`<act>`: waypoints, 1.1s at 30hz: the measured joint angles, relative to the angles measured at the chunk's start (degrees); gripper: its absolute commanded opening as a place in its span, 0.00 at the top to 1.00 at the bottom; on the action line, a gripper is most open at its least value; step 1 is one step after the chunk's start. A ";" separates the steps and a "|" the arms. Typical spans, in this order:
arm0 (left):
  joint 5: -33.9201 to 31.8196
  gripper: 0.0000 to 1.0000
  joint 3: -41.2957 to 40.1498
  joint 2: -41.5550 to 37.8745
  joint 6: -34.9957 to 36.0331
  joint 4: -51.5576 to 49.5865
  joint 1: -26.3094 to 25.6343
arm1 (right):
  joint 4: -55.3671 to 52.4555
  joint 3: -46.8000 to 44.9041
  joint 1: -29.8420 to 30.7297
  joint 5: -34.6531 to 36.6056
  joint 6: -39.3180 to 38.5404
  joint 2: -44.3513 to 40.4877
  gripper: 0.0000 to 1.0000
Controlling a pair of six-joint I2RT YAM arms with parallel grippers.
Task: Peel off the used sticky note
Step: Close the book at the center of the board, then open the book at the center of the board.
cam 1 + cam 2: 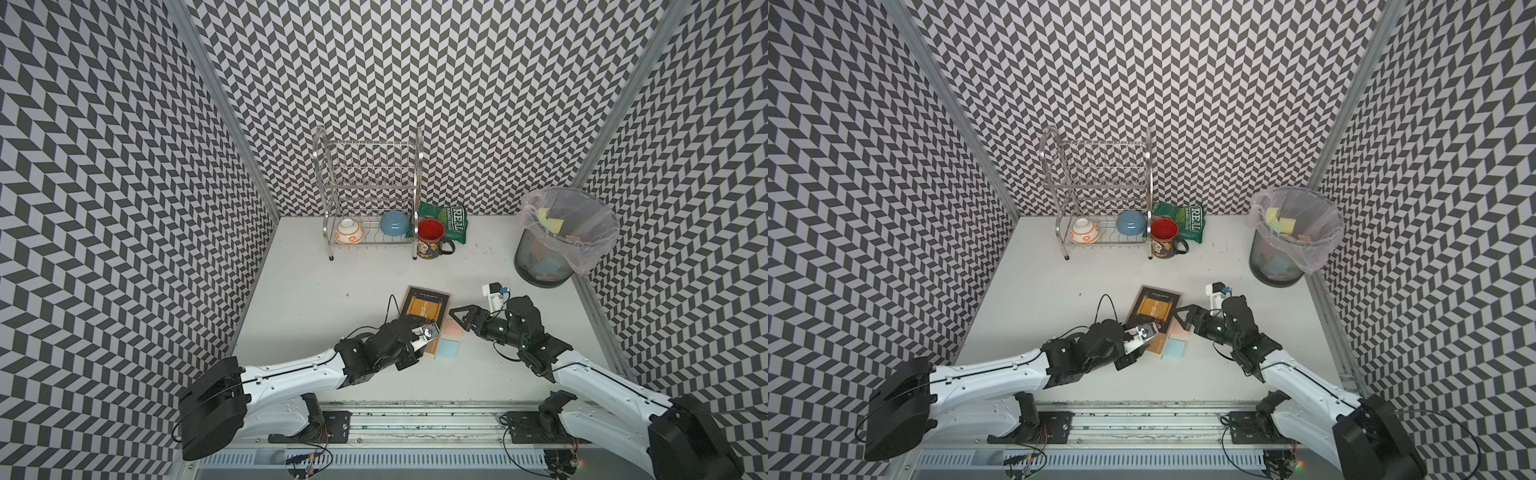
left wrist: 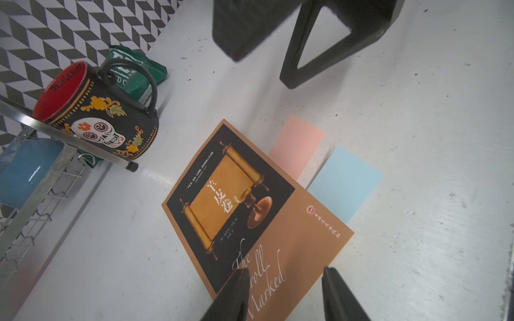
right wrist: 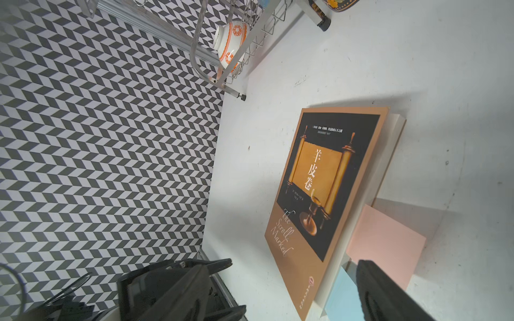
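Fingers (image 2: 236, 289) of the left gripper (image 2: 286, 273) stand parted over the book's (image 1: 422, 305) 6 o'clock end and hold nothing. Right gripper (image 1: 457, 318) is spread wide and empty, at 12 o'clock of the pink sticky note (image 1: 453, 329). At 6 o'clock of it lies the blue sticky note (image 1: 448, 348). Both stick out from the book's 3 o'clock edge.
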 measured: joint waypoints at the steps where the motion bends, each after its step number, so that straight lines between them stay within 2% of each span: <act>1: 0.37 0.54 0.35 -0.63 0.20 -0.28 0.37 | 0.61 0.00 0.20 -0.07 0.11 0.48 0.14; 8: 2.08 0.55 0.13 -2.89 1.40 -0.07 8.74 | 3.02 1.57 2.45 -0.28 0.42 7.72 0.11; 13: 1.44 0.56 -2.34 0.87 1.62 4.28 13.14 | 4.96 4.04 3.80 -0.35 0.87 15.30 0.11; 21: 1.22 0.57 -4.00 8.24 0.22 7.54 13.79 | 6.86 4.98 4.37 -0.11 1.73 20.90 0.11; 33: 0.57 0.59 -3.87 9.42 -0.96 8.96 13.79 | 10.86 4.98 4.76 -0.13 3.04 25.81 0.11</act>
